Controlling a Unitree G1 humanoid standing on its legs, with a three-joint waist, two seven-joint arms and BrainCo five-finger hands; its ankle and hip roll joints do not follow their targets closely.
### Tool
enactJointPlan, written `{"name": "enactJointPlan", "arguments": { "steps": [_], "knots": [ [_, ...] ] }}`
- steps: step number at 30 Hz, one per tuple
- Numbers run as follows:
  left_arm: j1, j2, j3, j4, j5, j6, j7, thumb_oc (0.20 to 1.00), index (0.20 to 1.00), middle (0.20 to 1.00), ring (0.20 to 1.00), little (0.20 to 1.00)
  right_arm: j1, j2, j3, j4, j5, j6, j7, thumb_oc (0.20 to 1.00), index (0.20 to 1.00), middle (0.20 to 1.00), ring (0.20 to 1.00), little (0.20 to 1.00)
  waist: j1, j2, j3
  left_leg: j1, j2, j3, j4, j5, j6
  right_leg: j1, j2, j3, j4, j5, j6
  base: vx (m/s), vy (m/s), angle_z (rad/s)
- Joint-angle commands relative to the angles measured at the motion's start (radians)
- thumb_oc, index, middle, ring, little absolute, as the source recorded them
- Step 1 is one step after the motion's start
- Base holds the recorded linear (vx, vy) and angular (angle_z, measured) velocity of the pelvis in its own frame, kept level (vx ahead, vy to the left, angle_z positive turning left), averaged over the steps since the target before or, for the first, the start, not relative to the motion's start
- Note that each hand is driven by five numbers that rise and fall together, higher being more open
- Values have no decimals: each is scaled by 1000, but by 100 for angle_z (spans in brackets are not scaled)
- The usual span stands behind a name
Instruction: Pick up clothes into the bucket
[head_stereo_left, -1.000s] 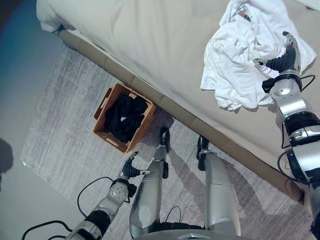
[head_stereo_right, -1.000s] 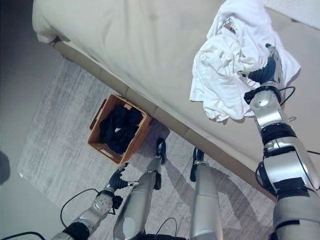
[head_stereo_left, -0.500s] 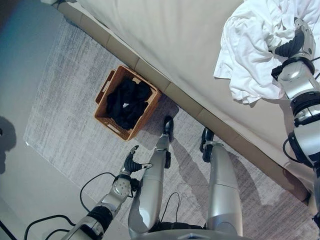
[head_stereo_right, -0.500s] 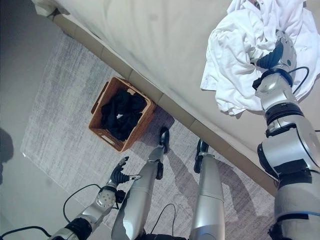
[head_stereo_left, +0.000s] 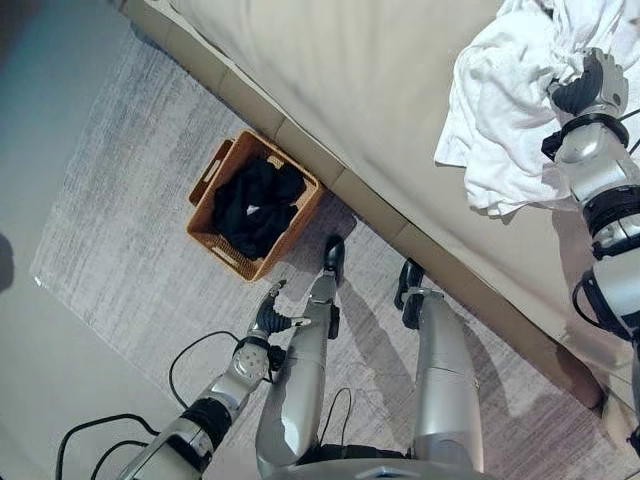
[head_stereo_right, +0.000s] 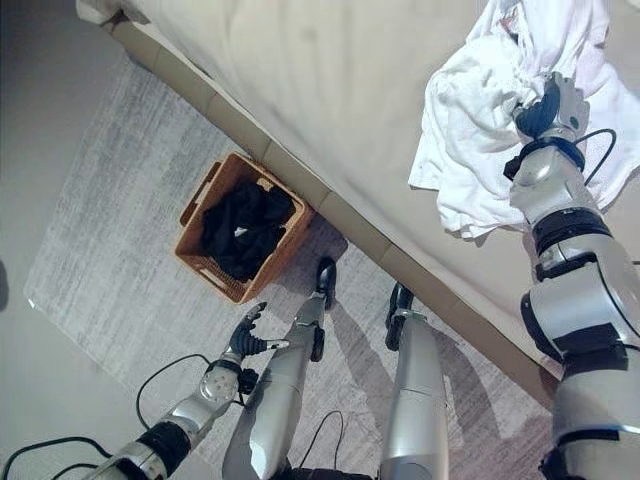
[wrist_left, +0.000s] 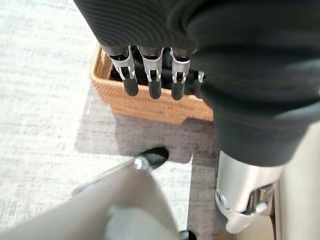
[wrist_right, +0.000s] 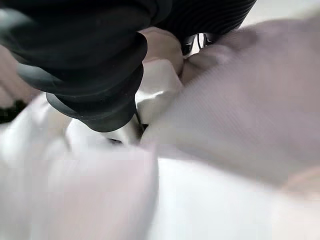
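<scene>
A pile of white clothes (head_stereo_left: 510, 110) lies on the beige bed (head_stereo_left: 350, 70) at the upper right. My right hand (head_stereo_left: 585, 88) rests in the pile with its fingers curled into the cloth; the right wrist view shows white fabric (wrist_right: 210, 150) bunched against the hand. An orange woven basket (head_stereo_left: 222, 256) stands on the floor against the bed's edge, with dark clothes (head_stereo_left: 255, 200) inside it. My left hand (head_stereo_left: 268, 318) hangs low over the rug, a little nearer to me than the basket, fingers (wrist_left: 150, 82) straight and holding nothing.
A grey rug (head_stereo_left: 130, 200) covers the floor under the basket. The bed's padded side (head_stereo_left: 380, 215) runs diagonally from upper left to lower right. Bare floor (head_stereo_left: 40, 330) lies beyond the rug's left edge.
My right hand's fingers, stretched over the white clothes a second ago, have curled into the cloth. The camera has shifted. The left hand stays low by the basket.
</scene>
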Motion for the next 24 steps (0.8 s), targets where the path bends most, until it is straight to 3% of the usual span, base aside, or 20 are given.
{"name": "enactJointPlan", "arguments": {
  "steps": [1,8,15,24],
  "knots": [
    [24,28,30,86,57,17,1,1000,1000,1000,1000,1000,8,-48,-104,-148,51,-79,-97,200,200,200,200,200,-3,-108,11,122,-30,24,58,-105,31,187,5,43,-198,112,70,34,41,-9],
    [49,40,78,129,91,22,-23,1000,1000,1000,1000,1000,89,-98,-191,-298,28,-92,-118,200,200,200,200,200,-25,-142,4,321,-19,43,4,-119,35,394,18,49,-301,154,89,43,54,-9],
    [103,55,135,119,103,15,-58,1000,1000,1000,1000,1000,136,-149,-249,-350,27,-95,-91,200,200,200,200,200,-30,-183,-145,468,-4,89,-63,-152,38,565,42,70,-495,218,120,91,54,-22],
    [137,53,152,74,130,24,-80,1000,1000,1000,1000,1000,154,-192,-268,-368,43,-86,-45,200,200,200,200,200,-26,-203,-261,586,6,112,-130,-164,45,682,54,72,-559,217,126,72,16,-12]
  ]
}}
